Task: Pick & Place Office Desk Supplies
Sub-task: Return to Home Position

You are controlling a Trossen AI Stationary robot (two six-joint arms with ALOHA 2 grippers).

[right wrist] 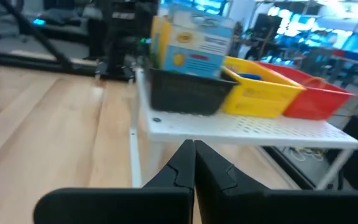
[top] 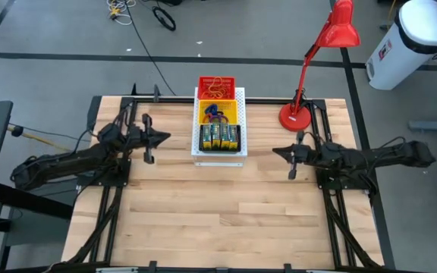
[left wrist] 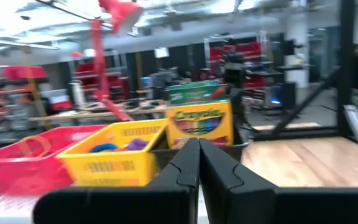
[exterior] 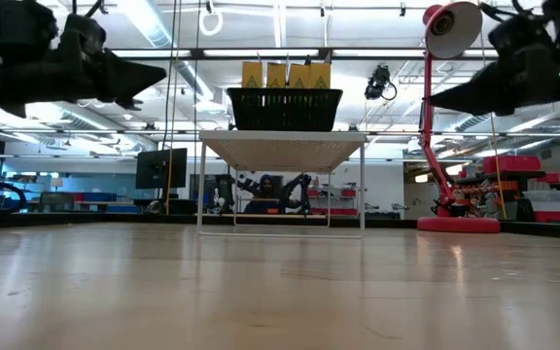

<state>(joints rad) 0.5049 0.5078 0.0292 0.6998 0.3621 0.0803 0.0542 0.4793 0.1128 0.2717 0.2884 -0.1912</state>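
Observation:
Crayon boxes (top: pixel 218 136) stand upright in a black basket (top: pixel 219 150), the nearest of three baskets on a white perforated shelf (top: pixel 240 96) at the table's far middle. Behind it, a yellow basket (top: pixel 218 114) holds coloured elastic loops (left wrist: pixel 114 147). The red basket (top: pixel 216 86) farthest back holds rubber bands (top: pixel 215 91). My left gripper (top: pixel 165 137) hangs shut above the table, left of the shelf, pointing at it. My right gripper (top: pixel 274 151) hangs shut to the right of the shelf, pointing toward it. Both are empty.
A red desk lamp stands with its base (top: pixel 295 115) at the far right, close behind my right arm, its shade (top: pixel 340 30) beyond the table's far edge. Bare wood (top: pixel 218 212) spreads across the table's near half. The shelf stands on thin legs (exterior: pixel 200 185).

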